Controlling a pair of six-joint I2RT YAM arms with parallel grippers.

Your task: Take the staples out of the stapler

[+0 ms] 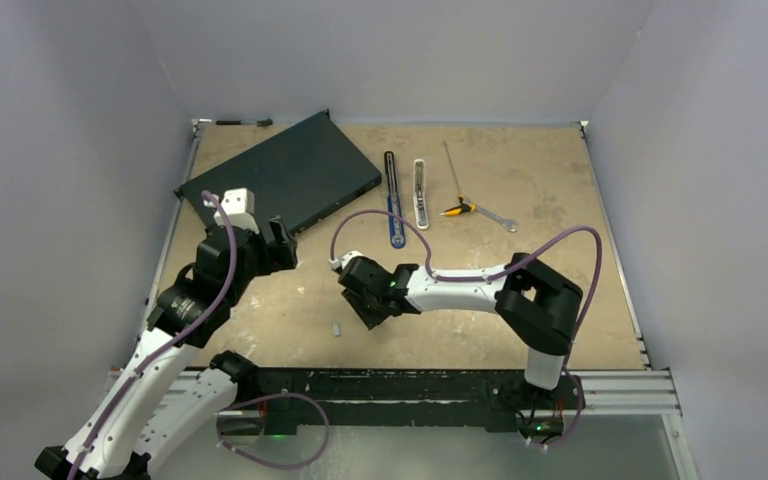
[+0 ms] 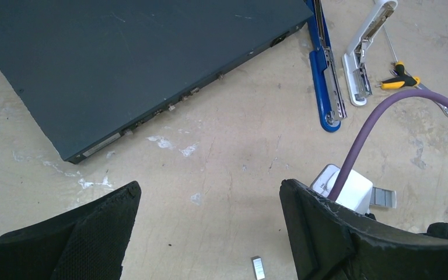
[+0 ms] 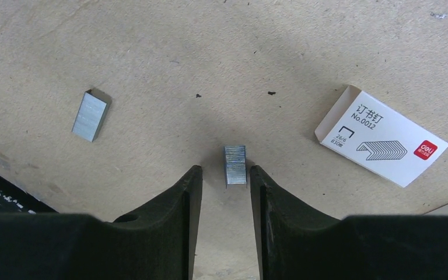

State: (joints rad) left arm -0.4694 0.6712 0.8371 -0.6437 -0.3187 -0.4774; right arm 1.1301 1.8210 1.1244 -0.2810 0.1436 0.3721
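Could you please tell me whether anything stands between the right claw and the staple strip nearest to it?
Nothing visible does: the staple strip lies directly between the open fingers of the right claw, with a small clear gap on each side.

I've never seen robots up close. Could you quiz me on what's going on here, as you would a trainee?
1. True or false: the left gripper is holding something.
2. What lies between the fingers of the right gripper? A a coin, B a staple strip, C a pen cap.
3. How many loose staple strips lie on the table in the right wrist view?

Key: 1 false, its jaws stand wide apart with nothing between them. 2 B. 3 two: the one between the fingers and a second strip off to its left.
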